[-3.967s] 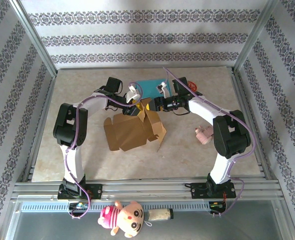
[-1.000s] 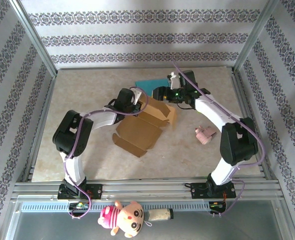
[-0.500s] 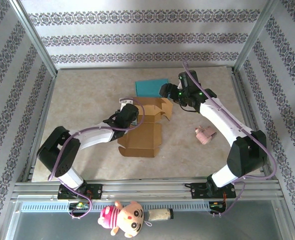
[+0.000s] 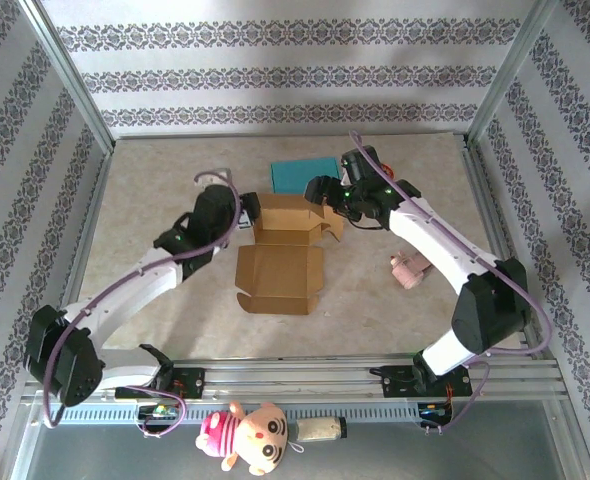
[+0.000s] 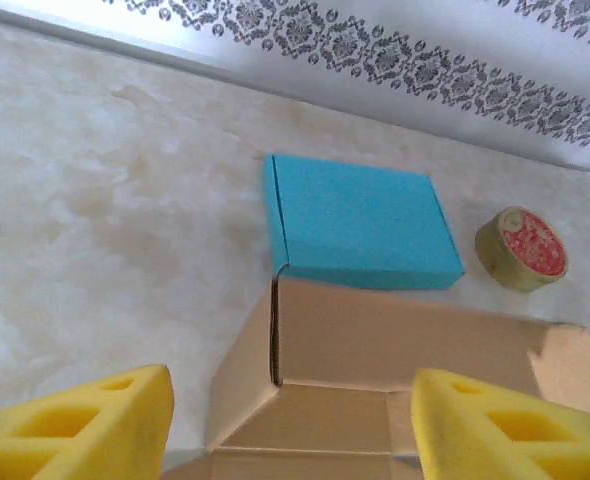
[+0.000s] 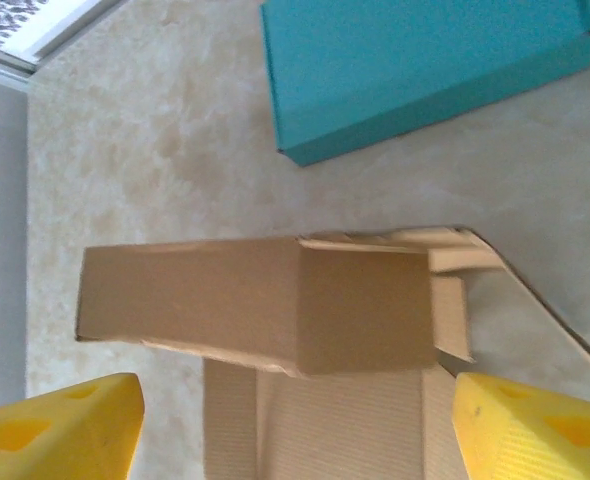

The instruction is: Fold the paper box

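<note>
Cardboard box point(image 4: 280, 262) looks roughly half folded: back wall's up, front panel flat on the bench point(image 4: 145, 190). Left hand point(image 4: 245, 206) and right hand point(image 4: 317, 189) both spread wide, gripping nothing.

Left arm point(image 4: 125, 292), right arm point(image 4: 437, 235): white link shells, black joint housings. Purple cables point(image 4: 215, 173) routed along each. Finger pads point(image 5: 85, 425): yellow foam, triangular cut-outs.

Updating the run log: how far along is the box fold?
Partly done: the box has walls standing at its far end, like a shallow tray. Nothing is in hand; the left gripper and right gripper are both open, poised at that end. Left to do: the near panel lies flat on the table and the side flaps look loose.
</note>
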Controlling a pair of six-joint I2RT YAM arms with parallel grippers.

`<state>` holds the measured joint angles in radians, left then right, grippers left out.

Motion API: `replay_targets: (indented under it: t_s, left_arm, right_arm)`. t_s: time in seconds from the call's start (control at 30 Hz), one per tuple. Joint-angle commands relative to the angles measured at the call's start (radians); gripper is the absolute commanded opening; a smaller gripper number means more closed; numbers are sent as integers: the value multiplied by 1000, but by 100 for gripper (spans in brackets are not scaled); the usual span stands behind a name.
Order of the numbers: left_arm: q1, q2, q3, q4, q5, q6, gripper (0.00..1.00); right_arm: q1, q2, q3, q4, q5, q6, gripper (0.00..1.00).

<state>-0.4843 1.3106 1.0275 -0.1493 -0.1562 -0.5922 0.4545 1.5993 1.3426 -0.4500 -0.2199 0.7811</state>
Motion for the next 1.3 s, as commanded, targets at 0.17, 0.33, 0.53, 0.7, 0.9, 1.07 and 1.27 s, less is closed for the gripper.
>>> replay_targets:
  t_s: [0.17, 0.33, 0.53, 0.7, 0.9, 1.07, 1.27]
  left_arm:
    - [208, 276, 156, -23, 522, -140, 75]
    - [213, 355, 164, 32, 598, -173, 75]
    - [213, 368, 121, 98, 661, -220, 61]
    - [211, 350, 76, 131, 661, -245, 57]
    - [212, 336, 71, 70, 593, -199, 56]
    - [211, 328, 65, 34, 549, -179, 55]
    - [208, 329, 71, 10, 542, -167, 53]
  right_arm:
    - [18, 147, 42, 132, -95, 123, 69]
    - [26, 175, 36, 153, -78, 90, 66]
    - [24, 197, 9, 257, -174, 102, 42]
    - [20, 210, 8, 297, -221, 122, 36]
    - [-7, 153, -37, 255, -176, 50, 54]
    - [-7, 8, -212, 265, -66, -48, 58]
    - [62, -117, -484, 477, 88, 11, 58]
